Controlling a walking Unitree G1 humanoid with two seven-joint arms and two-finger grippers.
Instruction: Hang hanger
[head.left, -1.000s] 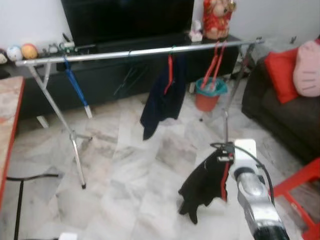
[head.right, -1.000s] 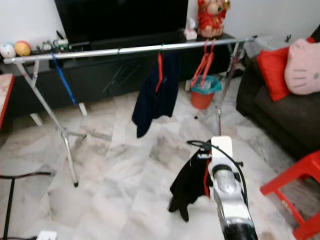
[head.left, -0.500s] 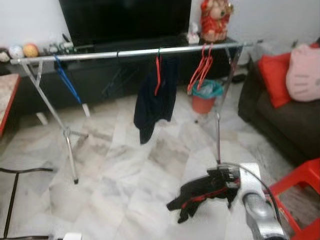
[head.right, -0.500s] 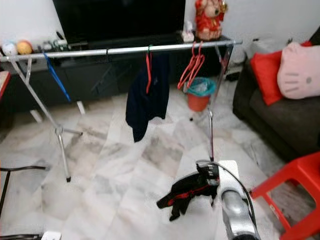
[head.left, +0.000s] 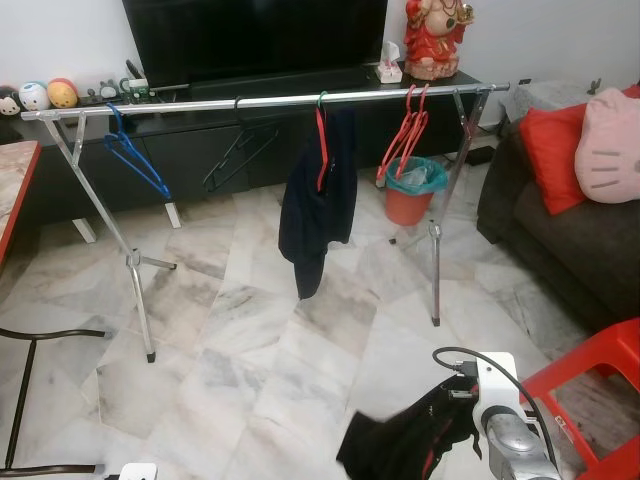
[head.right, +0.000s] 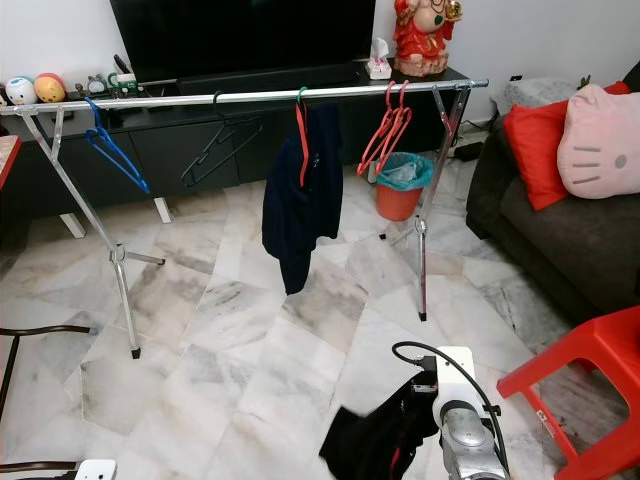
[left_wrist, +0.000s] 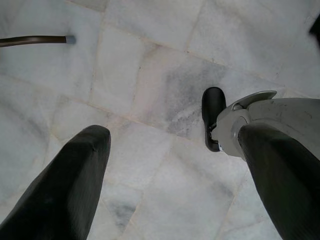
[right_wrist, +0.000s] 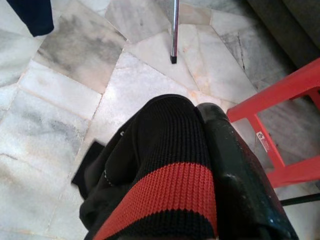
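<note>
A silver clothes rack (head.left: 270, 100) stands across the room before the TV stand. On its rail hang a blue hanger (head.left: 135, 160), a black hanger (head.left: 240, 150), a red hanger with a dark navy garment (head.left: 315, 200) and two bare red hangers (head.left: 405, 140). Low at the front right, my right gripper (head.left: 478, 377) is shut on a black garment (right_wrist: 165, 165) with a red stripe, which droops toward the floor. One black finger (right_wrist: 235, 180) shows beside the knit; the other is hidden under it. My left gripper (left_wrist: 172, 135) hangs open over the marble floor.
An orange bin (head.left: 412, 190) stands behind the rack's right leg. A dark sofa (head.left: 560, 230) with red and pink cushions is at the right, a red stool (head.left: 590, 380) near my right arm. A red-edged table (head.left: 10, 190) and a black tube frame (head.left: 40, 335) are at the left.
My right arm has dropped lower with the black garment, which first tilted sideways and now droops near the floor. The head view has shifted and steadied.
</note>
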